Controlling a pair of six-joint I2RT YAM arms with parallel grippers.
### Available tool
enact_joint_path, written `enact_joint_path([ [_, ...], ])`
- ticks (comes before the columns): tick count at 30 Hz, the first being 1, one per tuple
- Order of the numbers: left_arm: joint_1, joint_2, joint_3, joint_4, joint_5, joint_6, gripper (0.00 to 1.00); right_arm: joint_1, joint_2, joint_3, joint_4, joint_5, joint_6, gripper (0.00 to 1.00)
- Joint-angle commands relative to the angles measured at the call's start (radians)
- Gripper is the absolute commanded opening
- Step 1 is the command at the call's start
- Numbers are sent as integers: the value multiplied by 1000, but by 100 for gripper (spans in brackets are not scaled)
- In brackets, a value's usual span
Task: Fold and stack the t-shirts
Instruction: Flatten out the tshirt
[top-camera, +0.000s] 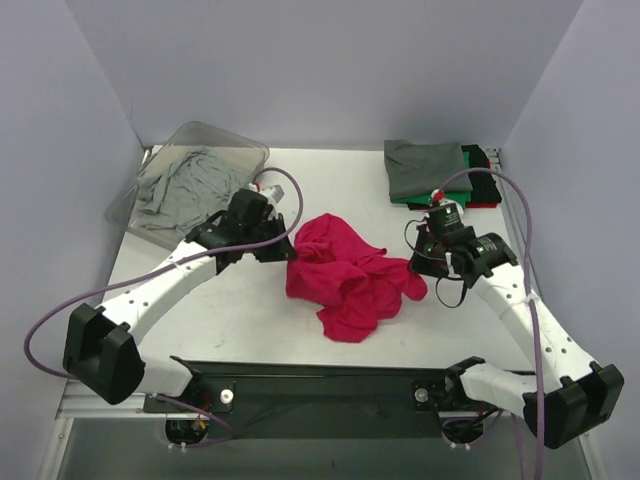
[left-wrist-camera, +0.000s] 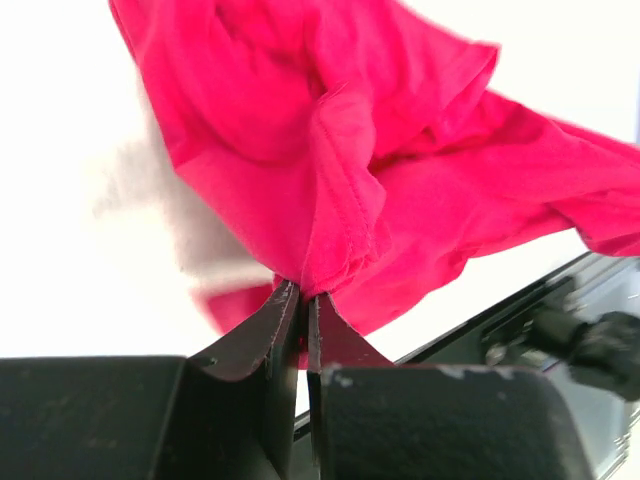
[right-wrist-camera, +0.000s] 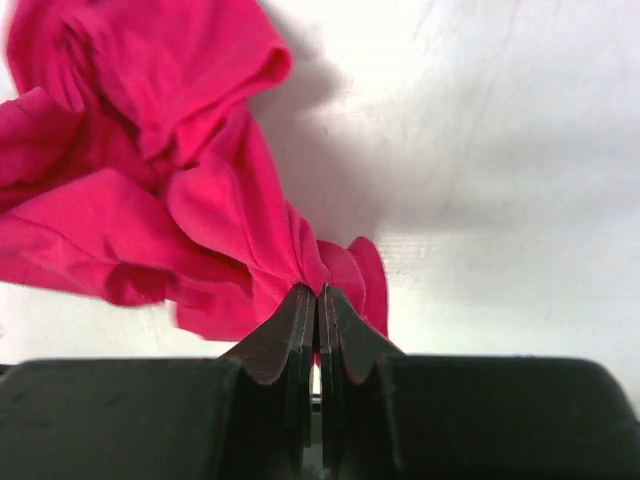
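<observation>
Noting magenta shirt (top-camera: 345, 280) lying in a crumpled heap at mid-bench (top-camera: 240, 320), between the two arms. Pinching its left edge with left tool (left-wrist-camera: 300, 295), jaws almost pressed together on a stitched hem fold. Pinching its right edge with right tool (right-wrist-camera: 318, 292), jaws squeezed tight on a thin gather of cloth. Seeing folded stack (top-camera: 440, 170) sitting at far right corner, dark grey on top, green, black and red edges showing beneath. Seeing bin (top-camera: 225, 133) sitting at far left, holding a loose grey shirt (top-camera: 185, 185). Sitting well apart from the magenta shirt in both cases.
</observation>
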Motion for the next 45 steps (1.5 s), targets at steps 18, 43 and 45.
enact_joint_path([
  [18, 249, -21, 149, 157, 326, -115, 0, -174, 6, 369, -108, 224, -145, 0],
  [43, 223, 272, -2, 69, -208, 297, 61, -392, 319, 207, 45, -81, -37, 72],
  [45, 235, 291, -2, 93, -212, 296, 59, -365, 319, 206, 48, -80, -36, 72],
])
